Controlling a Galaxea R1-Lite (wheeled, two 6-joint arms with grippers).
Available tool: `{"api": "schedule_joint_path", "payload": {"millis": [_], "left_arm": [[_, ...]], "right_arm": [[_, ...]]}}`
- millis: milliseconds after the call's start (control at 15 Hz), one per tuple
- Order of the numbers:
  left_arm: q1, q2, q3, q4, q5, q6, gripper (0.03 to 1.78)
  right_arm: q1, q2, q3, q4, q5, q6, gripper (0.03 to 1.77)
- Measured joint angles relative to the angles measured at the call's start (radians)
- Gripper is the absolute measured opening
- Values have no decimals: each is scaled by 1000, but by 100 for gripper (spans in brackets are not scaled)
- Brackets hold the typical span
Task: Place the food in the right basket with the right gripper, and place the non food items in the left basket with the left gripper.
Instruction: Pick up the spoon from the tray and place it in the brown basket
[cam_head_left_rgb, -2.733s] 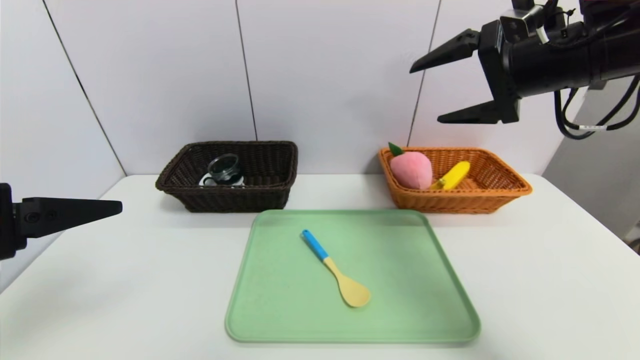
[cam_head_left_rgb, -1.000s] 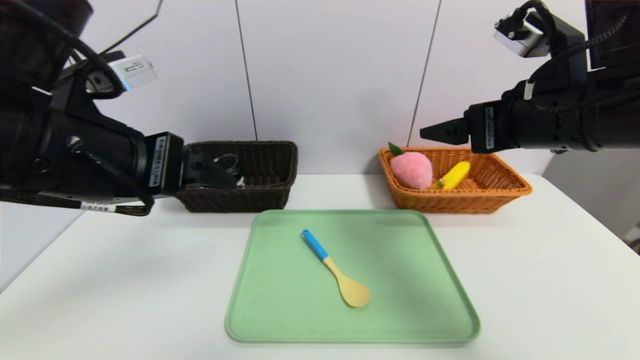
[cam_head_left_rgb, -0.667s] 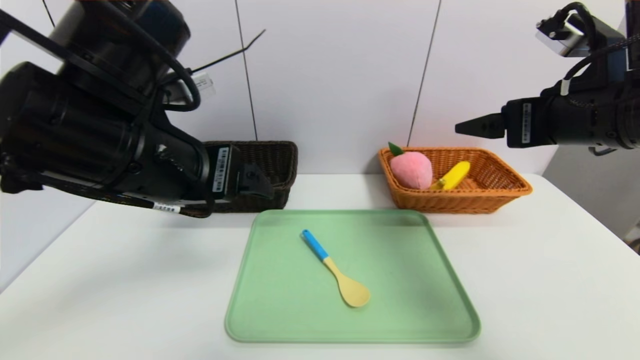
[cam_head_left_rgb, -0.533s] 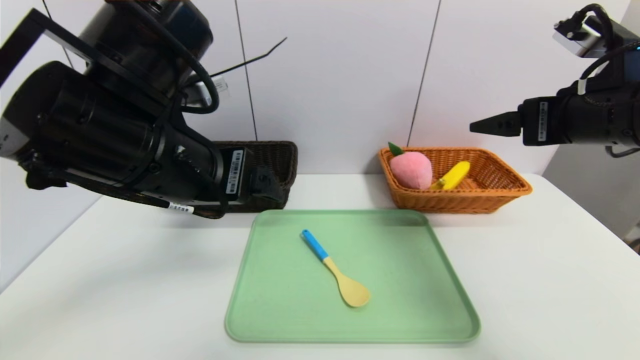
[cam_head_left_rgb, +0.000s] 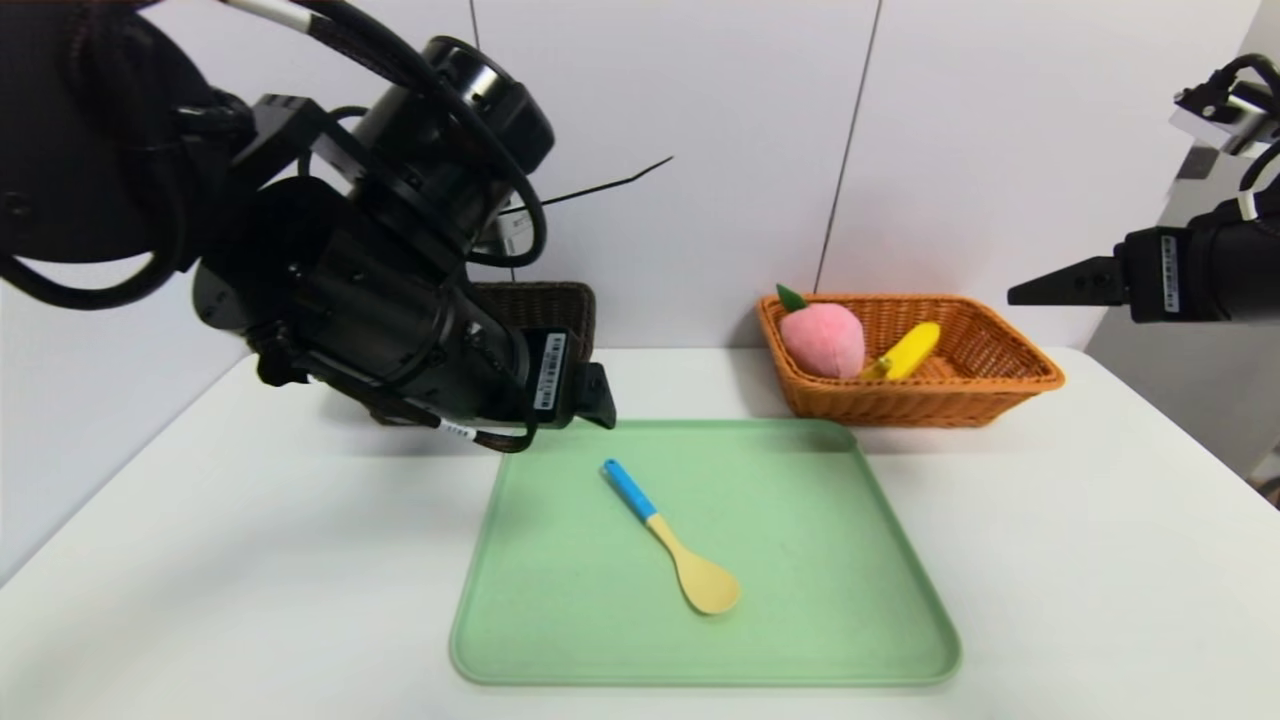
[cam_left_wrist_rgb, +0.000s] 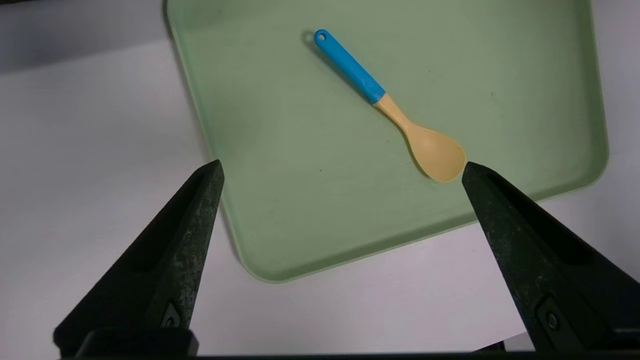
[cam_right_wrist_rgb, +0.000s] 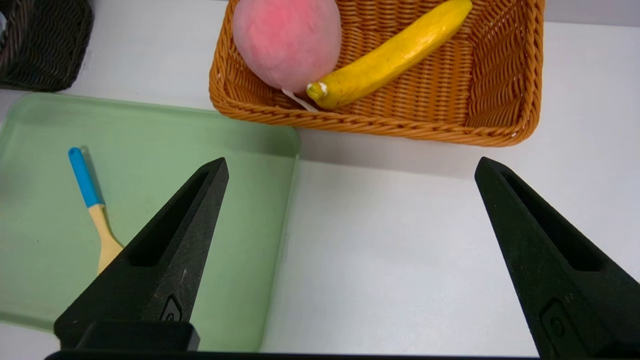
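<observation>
A tan spoon with a blue handle (cam_head_left_rgb: 670, 537) (cam_left_wrist_rgb: 390, 107) lies alone on the green tray (cam_head_left_rgb: 800, 640). My left gripper (cam_left_wrist_rgb: 341, 165) hangs open and empty above the tray's far left corner, short of the spoon; in the head view its arm hides most of it (cam_head_left_rgb: 600, 395). Behind that arm, only a corner of the dark brown left basket (cam_head_left_rgb: 545, 300) shows. The orange right basket (cam_head_left_rgb: 1000, 395) (cam_right_wrist_rgb: 380, 125) holds the pink peach (cam_head_left_rgb: 822, 340) (cam_right_wrist_rgb: 287, 42) and the yellow banana (cam_head_left_rgb: 908, 350) (cam_right_wrist_rgb: 390, 55). My right gripper (cam_right_wrist_rgb: 351, 160) (cam_head_left_rgb: 1060, 285) is open and empty, high at the right edge, beyond the orange basket.
The white table (cam_head_left_rgb: 1050, 560) runs up to a white panelled wall just behind both baskets. The bulky left arm (cam_head_left_rgb: 350, 270) fills the space over the table's far left. In the right wrist view, the dark basket (cam_right_wrist_rgb: 45, 45) sits beyond the tray's far corner.
The left arm has swung in from the left, over the dark basket, to the tray's far left corner. The right arm has drawn back to the right, away from the orange basket.
</observation>
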Motion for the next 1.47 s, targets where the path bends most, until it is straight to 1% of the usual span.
{"api": "schedule_joint_path", "payload": {"millis": [200, 267, 400, 467, 600, 933, 1467], "left_arm": [[-36, 100, -150, 110, 14, -151, 169], [-43, 131, -191, 137, 17, -188, 169], [-51, 186, -231, 151, 21, -228, 169], [-53, 209, -240, 145, 21, -245, 169], [-58, 251, -246, 101, 22, -303, 169], [-62, 321, -250, 61, 20, -431, 169], [-61, 418, -250, 42, 18, -472, 169]], "right_arm": [[-6, -13, 10, 12, -9, 8, 170], [-8, -17, 17, 12, -10, 16, 170], [-9, -25, 23, 12, -11, 49, 170], [-9, -28, 27, 12, -11, 67, 170], [-9, -34, 41, 11, -14, 81, 170], [-9, -59, 92, 9, -14, 126, 170], [-37, -74, 138, 6, -16, 130, 170]]}}
